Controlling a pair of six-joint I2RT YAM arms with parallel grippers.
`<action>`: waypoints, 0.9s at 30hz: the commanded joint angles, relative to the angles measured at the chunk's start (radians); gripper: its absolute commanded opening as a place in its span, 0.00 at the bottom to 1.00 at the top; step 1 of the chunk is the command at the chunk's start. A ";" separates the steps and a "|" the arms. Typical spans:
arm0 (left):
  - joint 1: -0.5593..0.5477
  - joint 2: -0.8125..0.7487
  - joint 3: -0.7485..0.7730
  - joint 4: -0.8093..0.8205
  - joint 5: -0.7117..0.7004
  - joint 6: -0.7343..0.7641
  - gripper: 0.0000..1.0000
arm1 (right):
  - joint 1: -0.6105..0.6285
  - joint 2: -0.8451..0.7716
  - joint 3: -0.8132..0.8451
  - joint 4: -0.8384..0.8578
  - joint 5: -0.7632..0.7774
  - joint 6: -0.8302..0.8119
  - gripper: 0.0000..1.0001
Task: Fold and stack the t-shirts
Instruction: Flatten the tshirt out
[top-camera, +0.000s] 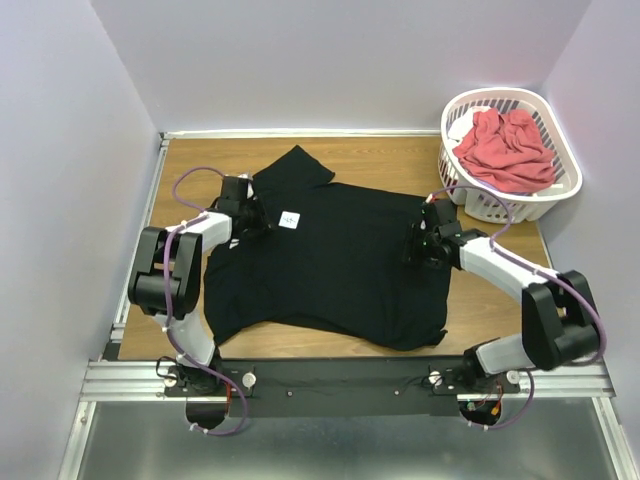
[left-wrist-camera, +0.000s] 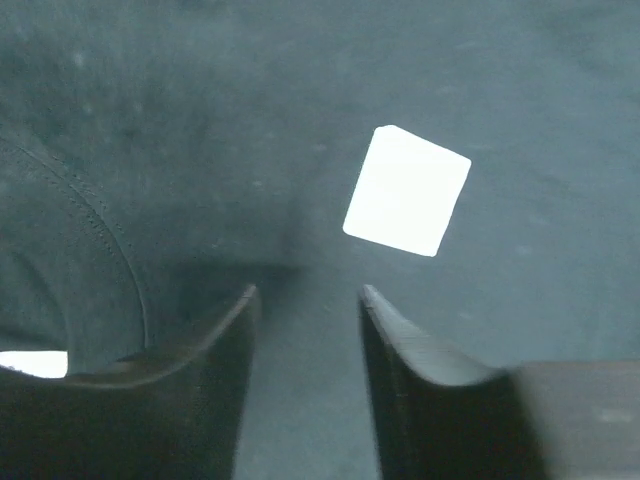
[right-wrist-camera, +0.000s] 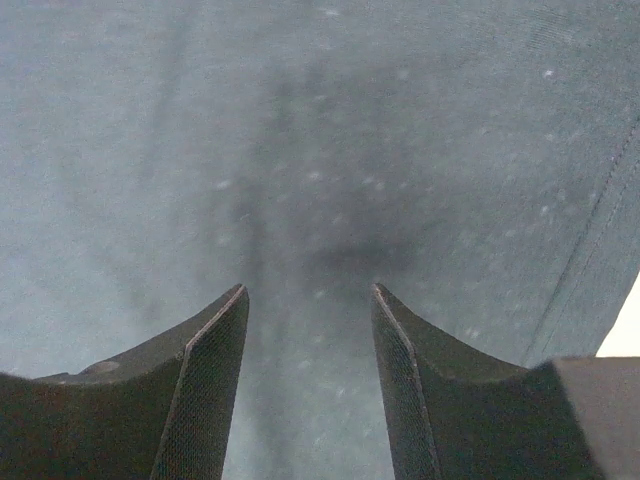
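Observation:
A black t-shirt (top-camera: 340, 265) lies spread flat on the wooden table (top-camera: 385, 155), its small white square patch (top-camera: 291, 219) facing up. My left gripper (top-camera: 256, 224) is low over the collar area, just left of the patch (left-wrist-camera: 407, 190). Its jaws are open, with flat black cloth (left-wrist-camera: 200, 120) showing in the gap (left-wrist-camera: 308, 292). My right gripper (top-camera: 420, 246) hovers over the shirt's right side near a stitched hem. It is open (right-wrist-camera: 308, 290) over smooth cloth (right-wrist-camera: 300, 120). A coral-red t-shirt (top-camera: 505, 150) sits crumpled in the basket.
The white slotted laundry basket (top-camera: 560, 192) stands at the table's back right corner. Purple-grey walls close in the back and both sides. A metal rail (top-camera: 340, 380) carrying the arm bases runs along the near edge.

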 joint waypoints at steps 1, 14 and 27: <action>0.031 0.045 -0.014 0.026 0.000 -0.036 0.49 | -0.015 0.100 0.041 0.064 0.064 -0.012 0.59; 0.195 0.212 0.167 -0.014 0.078 -0.056 0.52 | -0.041 0.564 0.408 0.162 0.087 -0.077 0.59; 0.204 0.351 0.570 -0.143 0.127 0.033 0.69 | -0.061 0.717 0.825 0.098 -0.128 -0.261 0.68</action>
